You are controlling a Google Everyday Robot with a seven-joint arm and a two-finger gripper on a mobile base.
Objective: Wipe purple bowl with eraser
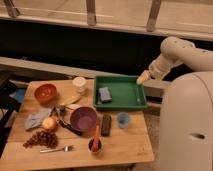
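Observation:
The purple bowl (pixel 83 118) sits on the wooden table (pixel 125 145), near its middle. The eraser (pixel 106 124), a dark elongated block, lies flat just right of the bowl. My gripper (pixel 143 77) is at the end of the white arm, above the far right corner of the green tray (pixel 131 93), well away from both bowl and eraser. It holds nothing that I can see.
A grey-blue sponge block (pixel 105 94) lies in the tray. A small blue cup (pixel 123 119), an orange-red bowl (pixel 45 92), a white cup (pixel 79 84), a banana (pixel 70 100), an apple (pixel 49 123), grapes (pixel 40 138), a fork (pixel 56 148), a grey cloth (pixel 36 119) and a small dark cup holding a carrot (pixel 95 142) crowd the table.

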